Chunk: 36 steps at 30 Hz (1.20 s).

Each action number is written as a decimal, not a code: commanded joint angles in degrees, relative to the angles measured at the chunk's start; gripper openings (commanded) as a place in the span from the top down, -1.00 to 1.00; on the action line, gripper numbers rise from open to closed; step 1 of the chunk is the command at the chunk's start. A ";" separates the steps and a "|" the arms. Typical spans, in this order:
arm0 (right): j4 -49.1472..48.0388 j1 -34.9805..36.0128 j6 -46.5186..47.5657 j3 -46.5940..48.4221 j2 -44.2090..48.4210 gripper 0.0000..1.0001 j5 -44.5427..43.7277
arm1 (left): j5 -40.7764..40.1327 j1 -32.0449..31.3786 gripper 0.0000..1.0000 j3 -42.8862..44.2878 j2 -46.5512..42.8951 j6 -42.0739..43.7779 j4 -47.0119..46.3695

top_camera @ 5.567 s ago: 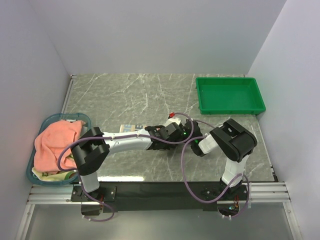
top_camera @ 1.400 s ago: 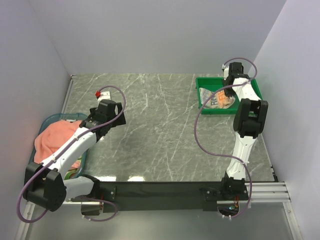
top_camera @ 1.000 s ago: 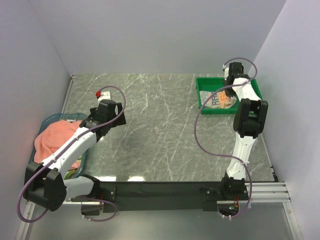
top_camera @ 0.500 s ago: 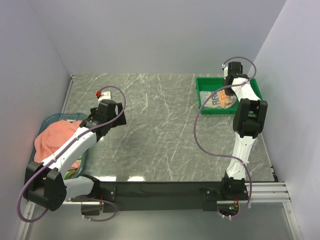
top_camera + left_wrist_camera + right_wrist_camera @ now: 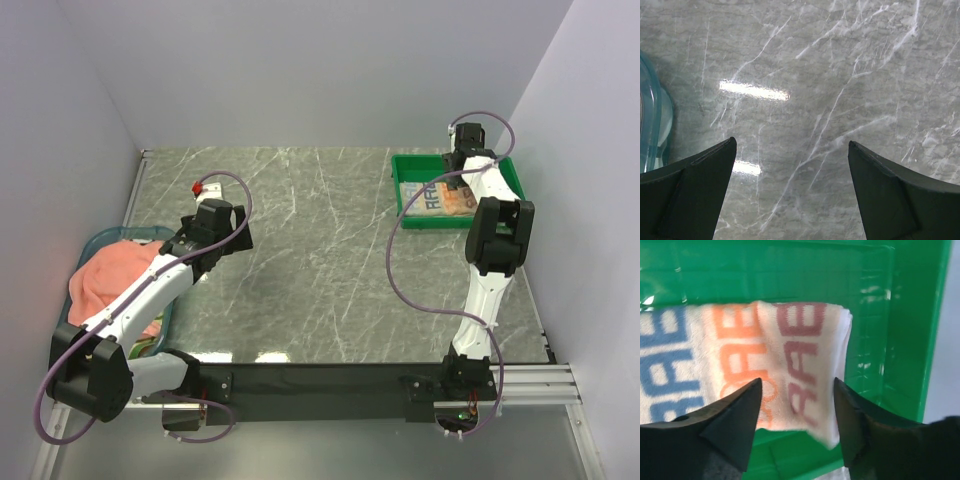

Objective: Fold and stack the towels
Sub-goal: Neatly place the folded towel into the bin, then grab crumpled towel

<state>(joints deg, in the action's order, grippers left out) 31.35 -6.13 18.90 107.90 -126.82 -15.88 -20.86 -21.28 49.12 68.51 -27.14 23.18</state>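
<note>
Bright, even light falls from overhead, so shadows on the marble table (image 5: 320,250) are faint and soft. Two small white glare patches sit by the table's near edge in the top view, and two sharper bright streaks show in the left wrist view. In the right wrist view the glossy green tray (image 5: 910,340) carries small white glints, and the cream towel (image 5: 790,365) looks slightly soft, its letters blurred at the edges.
</note>
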 commanded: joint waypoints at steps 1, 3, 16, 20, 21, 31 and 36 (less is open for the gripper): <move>-4.45 0.42 -3.33 -1.20 4.21 -0.34 -6.87 | 0.21 0.18 -0.99 0.45 -0.74 0.15 -1.91; -5.77 0.42 -5.88 -2.16 5.18 -0.34 -11.68 | 0.30 0.18 -0.99 0.45 -1.18 0.15 -1.91; -13.05 0.07 -27.67 -16.11 24.47 -0.33 -0.22 | -1.37 0.45 -0.99 0.62 -6.54 -0.81 -0.94; -15.62 -0.02 -33.12 -26.32 35.84 -0.61 8.65 | -3.65 0.89 -0.99 0.45 -10.40 -2.39 -0.07; -15.01 -0.02 -33.74 -28.60 39.51 -0.63 9.80 | -4.53 0.97 -0.99 0.19 -11.11 -3.00 0.02; -14.82 -0.02 -44.62 -49.17 66.77 -0.83 26.77 | -14.36 5.18 -0.99 6.24 -7.79 -14.16 13.02; -20.98 0.42 -49.92 -59.55 76.54 -0.82 33.45 | -16.05 14.32 -0.99 7.74 -5.67 -17.77 19.87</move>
<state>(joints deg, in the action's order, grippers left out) 15.92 -6.02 -25.85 51.27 -53.21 10.76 -32.29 -11.51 54.04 62.28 -40.34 36.21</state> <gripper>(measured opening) 0.913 0.995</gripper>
